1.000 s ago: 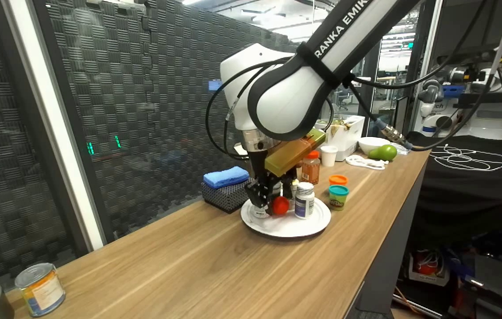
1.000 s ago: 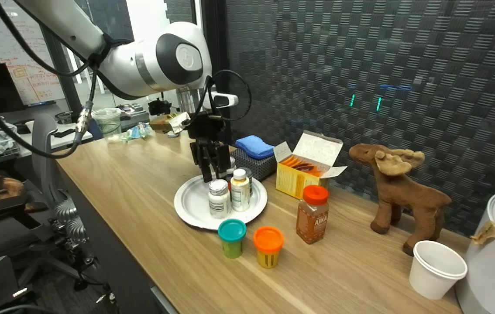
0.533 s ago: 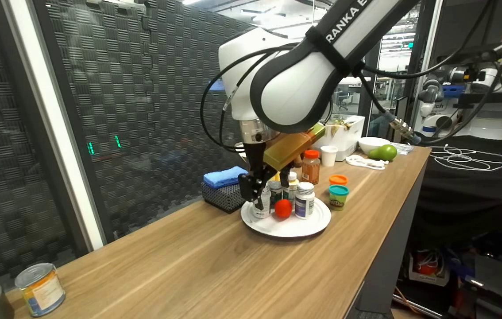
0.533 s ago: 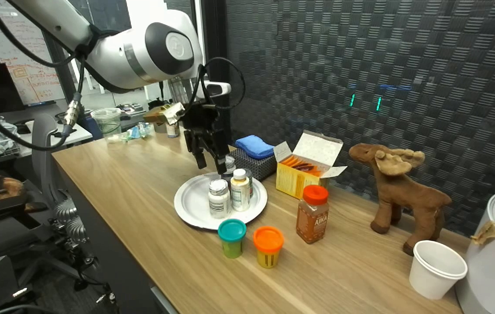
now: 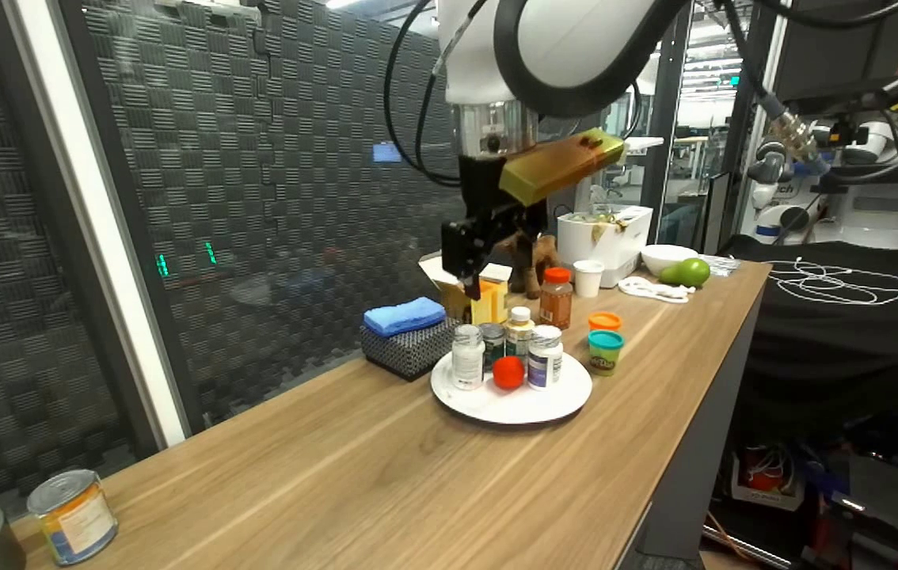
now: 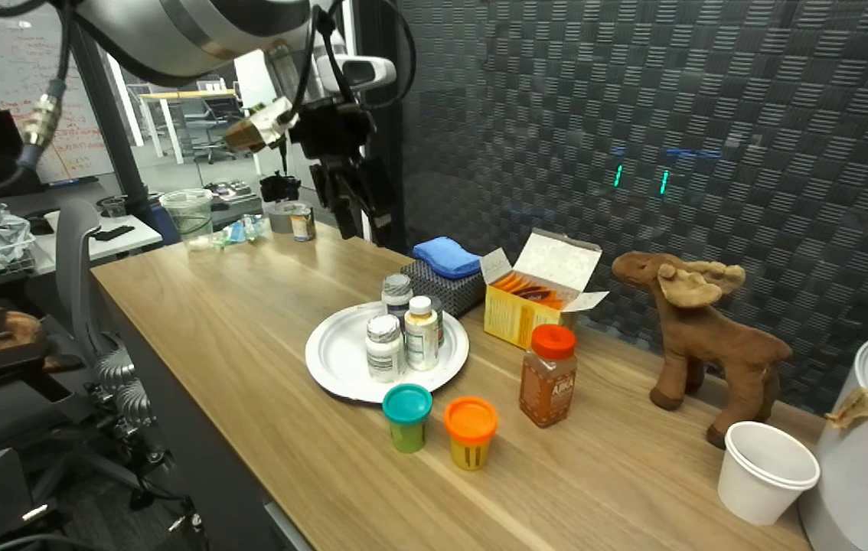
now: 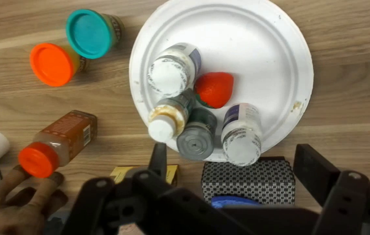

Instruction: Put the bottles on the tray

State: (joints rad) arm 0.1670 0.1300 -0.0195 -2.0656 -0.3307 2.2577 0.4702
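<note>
The tray, a round white plate (image 5: pixel 512 413), lies on the wooden table. On it stand several bottles: a white bottle (image 5: pixel 468 360), a blue-labelled white bottle (image 5: pixel 545 360), a white-capped bottle (image 6: pixel 421 337) and a dark green, grey-capped bottle (image 7: pixel 198 137). A red strawberry-shaped piece (image 7: pixel 214 89) lies among them. The red-capped jar (image 6: pixel 549 375) stands on the table off the tray; it also shows in the wrist view (image 7: pixel 57 143). My gripper (image 5: pixel 499 269) is open and empty, raised well above the plate's back edge, also seen in the other views (image 6: pixel 363 229) (image 7: pixel 230 151).
A black patterned box with a blue cloth (image 6: pixel 447 256) stands behind the plate. An open yellow box (image 6: pixel 523 317), green and orange tubs (image 6: pixel 407 417) (image 6: pixel 470 432), a plush moose (image 6: pixel 702 337) and white cups (image 6: pixel 767 474) stand nearby. A tin can (image 5: pixel 73 518) stands farther off.
My gripper has risen from among the bottles to well above the plate, and its fingers are farther apart. The red strawberry-shaped piece has shifted slightly. The bottles stay standing on the plate.
</note>
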